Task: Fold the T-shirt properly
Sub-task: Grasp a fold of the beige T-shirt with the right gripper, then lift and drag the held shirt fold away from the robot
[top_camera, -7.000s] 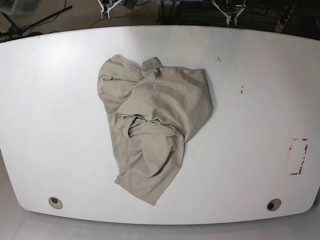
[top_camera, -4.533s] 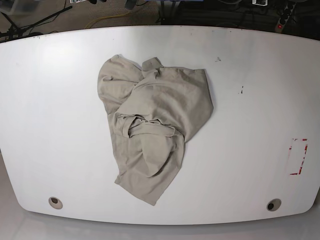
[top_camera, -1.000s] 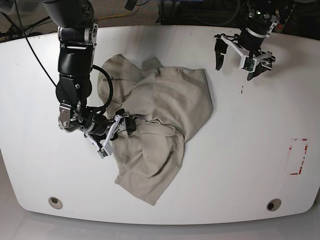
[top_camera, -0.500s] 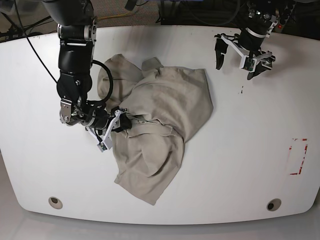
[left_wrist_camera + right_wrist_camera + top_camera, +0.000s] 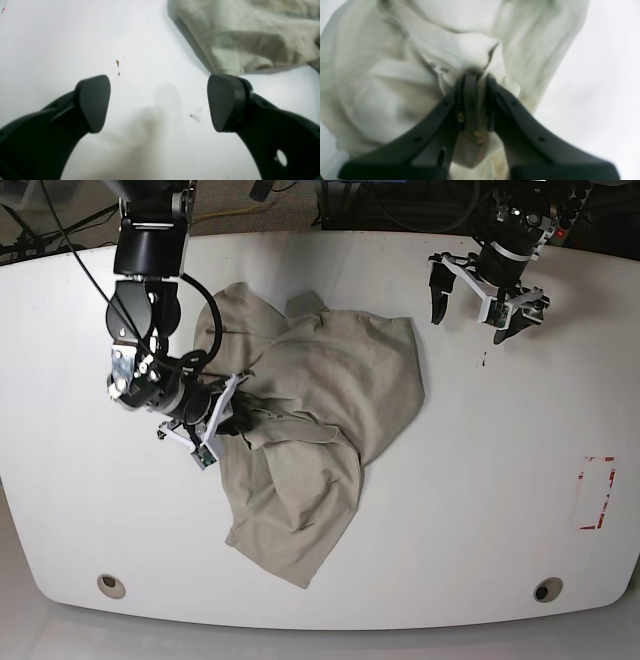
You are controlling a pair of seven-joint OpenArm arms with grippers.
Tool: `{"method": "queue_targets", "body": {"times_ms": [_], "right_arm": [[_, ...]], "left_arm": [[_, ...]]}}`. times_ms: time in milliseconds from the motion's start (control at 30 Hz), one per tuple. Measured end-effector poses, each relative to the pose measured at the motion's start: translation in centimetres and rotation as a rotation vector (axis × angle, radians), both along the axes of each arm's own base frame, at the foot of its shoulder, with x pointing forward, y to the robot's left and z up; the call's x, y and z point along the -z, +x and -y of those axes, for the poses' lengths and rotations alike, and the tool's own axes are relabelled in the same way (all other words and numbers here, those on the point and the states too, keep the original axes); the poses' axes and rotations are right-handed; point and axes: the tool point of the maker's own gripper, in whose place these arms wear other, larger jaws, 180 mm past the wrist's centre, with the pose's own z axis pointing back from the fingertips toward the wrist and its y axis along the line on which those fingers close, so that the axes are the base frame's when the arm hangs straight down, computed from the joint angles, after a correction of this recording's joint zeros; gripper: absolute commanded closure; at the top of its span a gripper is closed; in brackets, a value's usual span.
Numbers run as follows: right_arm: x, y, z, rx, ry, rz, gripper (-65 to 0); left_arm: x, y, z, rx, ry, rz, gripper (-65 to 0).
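T-shirt [image 5: 320,410] is lying crumpled on the white table [image 5: 520,480], the right gripper [image 5: 476,80] pinching a fold, the left gripper [image 5: 158,102] hovering spread wide beside it

Plenty of bare table [image 5: 500,480] on the right side and along the near edge, easy to pass thru. The T-shirt [image 5: 320,410] is a rumpled heap in the middle-left, biggest thing in the way. Right gripper [image 5: 232,416] w/ its arm blocks the heap's left edge, pinched onto a fold there. Left gripper [image 5: 487,298] hangs far right, jaws wide, just off the cloth's corner. Two holes near the front corners.
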Motion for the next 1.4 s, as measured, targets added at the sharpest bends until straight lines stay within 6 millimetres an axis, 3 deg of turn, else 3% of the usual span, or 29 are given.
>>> {"method": "queue_targets", "body": {"times_ms": [300,500,733,833,900,1033,1267,1400], "right_arm": [[-3.1,-4.9,-1.1,-0.044,-0.027,0.11,-4.8],[-2.0,-7.1,0.0,-0.009,-0.037,0.067,-4.8],[-0.8,-8.8,-0.2,-0.011,-0.03,0.022,-5.9],[-0.6,-8.9,-0.1,-0.01,-0.031,0.016,-16.3],[-0.7,-8.8,-0.1,-0.01,-0.03,0.02,-28.5],[-0.7,-8.8,0.0,-0.011,-0.033,0.019,-41.1],[-1.0,-8.3,0.1,-0.012,-0.039,0.03,-42.0],[-0.5,-6.9,0.8,0.006,-0.045,0.005,-42.0]], "left_arm": [[0.2,-0.1,-0.1,-0.004,0.001,-0.006,-57.2],[0.2,0.0,0.0,-0.002,0.0,-0.005,-57.2],[0.8,0.7,-0.3,-0.009,-0.002,-0.005,-57.2],[1.4,0.2,-0.3,-0.012,-0.002,-0.028,-57.2],[1.5,0.1,-0.3,-0.011,-0.003,-0.033,-57.2],[1.7,0.1,-0.4,-0.013,-0.002,-0.034,-57.2],[1.8,0.1,-0.5,-0.013,-0.002,-0.037,-57.2],[1.8,0.1,-0.5,-0.013,-0.001,-0.037,-57.2]]}}
